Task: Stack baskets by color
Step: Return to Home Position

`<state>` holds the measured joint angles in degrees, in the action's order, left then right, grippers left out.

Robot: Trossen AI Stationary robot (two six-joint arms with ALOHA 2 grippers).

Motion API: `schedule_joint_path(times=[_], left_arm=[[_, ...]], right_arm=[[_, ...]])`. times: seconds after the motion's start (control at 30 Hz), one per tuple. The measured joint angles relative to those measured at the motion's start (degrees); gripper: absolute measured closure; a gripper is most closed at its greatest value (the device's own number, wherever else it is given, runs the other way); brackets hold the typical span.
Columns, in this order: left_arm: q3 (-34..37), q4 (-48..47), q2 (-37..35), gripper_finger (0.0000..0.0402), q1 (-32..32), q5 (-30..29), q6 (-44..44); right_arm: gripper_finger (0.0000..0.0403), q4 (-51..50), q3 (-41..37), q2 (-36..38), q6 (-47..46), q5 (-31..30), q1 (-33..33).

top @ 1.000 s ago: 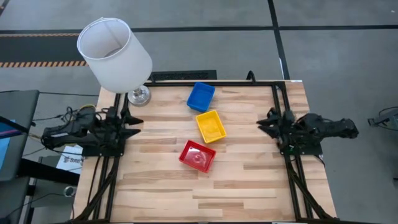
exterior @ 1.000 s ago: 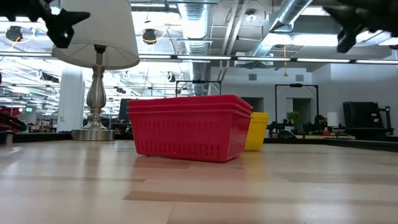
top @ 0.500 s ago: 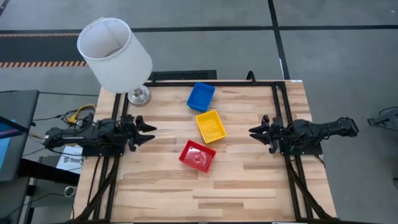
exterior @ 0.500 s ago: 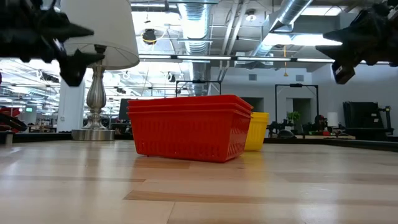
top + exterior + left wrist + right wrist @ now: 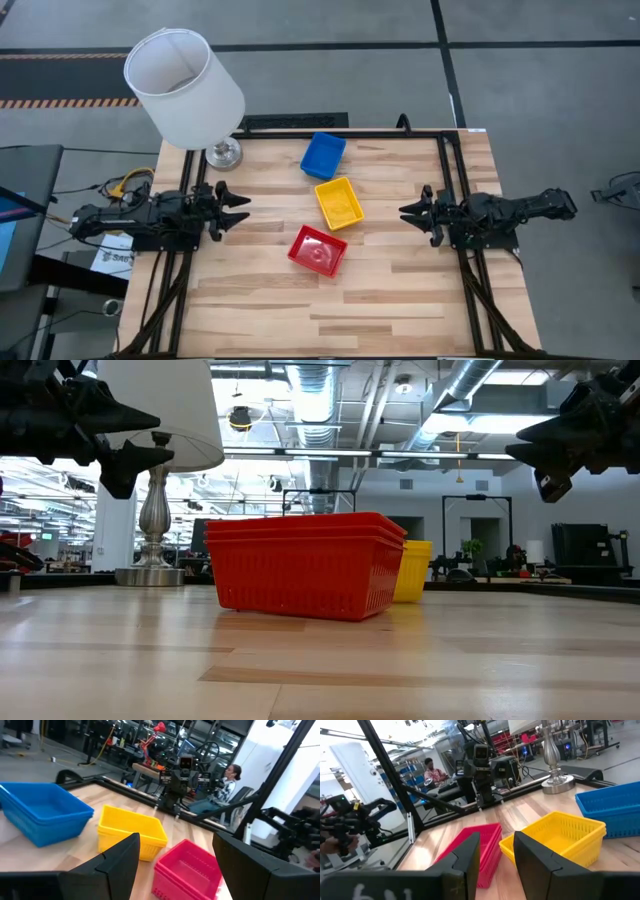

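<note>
- The surface (image 5: 400, 290) is built of pale wooden planks joined in strips and is framed by dark metal rails.
- The red baskets (image 5: 318, 250) are seen as shallow rectangular plastic trays with slotted walls. In the low view three rims are counted, nested one on another.
- This red stack is set at about 6 o'clock from the surface's centre and is turned slightly askew.
- The yellow baskets (image 5: 339, 203) are placed near the centre, and the blue baskets (image 5: 323, 155) at 12 o'clock, close to the far edge.
- A bent row is formed by the three colours. Whether neighbouring stacks touch cannot be made out.
- The number of trays nested in the yellow and blue stacks cannot be told from above. In the low view the yellow stack is mostly hidden behind the red one.
- The left claw (image 5: 243, 209) is held at 9 o'clock, raised just inside the surface's edge. Its fingers are spread wide and nothing is gripped.
- The right claw (image 5: 408, 212) is held at 3 o'clock, also raised. Its fingers are parted more narrowly and nothing is gripped.
- A lamp (image 5: 185, 88) with a white drum shade is stood at the 10 o'clock corner. Its shiny metal base is partly covered by the shade in the high view.
</note>
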<state>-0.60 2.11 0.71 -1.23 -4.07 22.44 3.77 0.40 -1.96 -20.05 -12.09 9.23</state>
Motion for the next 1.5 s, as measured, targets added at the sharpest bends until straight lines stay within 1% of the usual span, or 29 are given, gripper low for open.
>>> schedule_joint_path(times=[0.13,0.43,1.23,1.5], left_arm=[[0.0,0.0,0.0,0.0161,0.0,-0.3,-1.8],[0.0,0.0,0.0,0.0161,0.0,-0.3,-1.8],[0.1,0.0,0.0,0.0161,0.0,-0.3,-1.7],[0.1,0.0,0.0,0.0161,0.0,-0.3,-1.7]], right_arm=[[0.0259,-0.4,0.0,0.0,0.2,0.0,0.0],[0.0265,-0.8,-0.1,0.0,0.1,0.0,0.0],[0.0261,-1.0,-0.1,0.0,0.0,0.1,0.0],[0.0266,-1.0,-0.2,0.0,0.0,0.1,0.0]])
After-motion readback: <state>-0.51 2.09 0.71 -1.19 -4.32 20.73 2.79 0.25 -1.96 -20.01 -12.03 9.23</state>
